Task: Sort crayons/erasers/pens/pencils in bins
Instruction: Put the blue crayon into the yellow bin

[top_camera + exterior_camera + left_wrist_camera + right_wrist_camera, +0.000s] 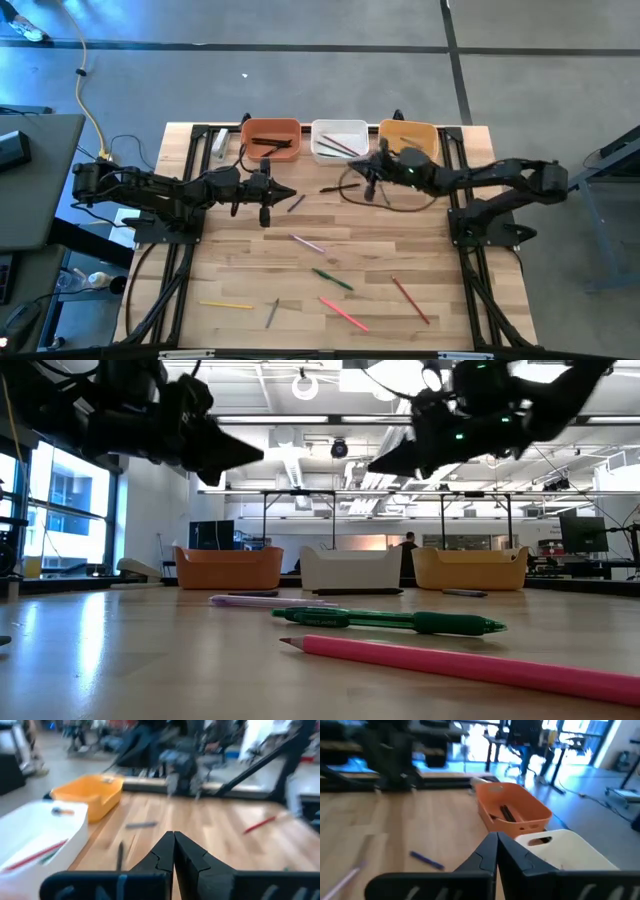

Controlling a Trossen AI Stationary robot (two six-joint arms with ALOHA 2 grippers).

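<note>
Near the white plastic bin [339, 139], right gripper [368, 181] and left gripper [290, 193] hover pinched closed and empty, presumably between picks.

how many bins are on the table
3, in a row along the table's far edge: terracotta-orange bin on the left, white bin in the middle, yellow-orange bin on the right.

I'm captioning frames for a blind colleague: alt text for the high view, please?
Two shut grippers, left gripper and right gripper, hover over a wooden table near three bins at its far edge; pens and pencils lie scattered nearer the camera.
</note>
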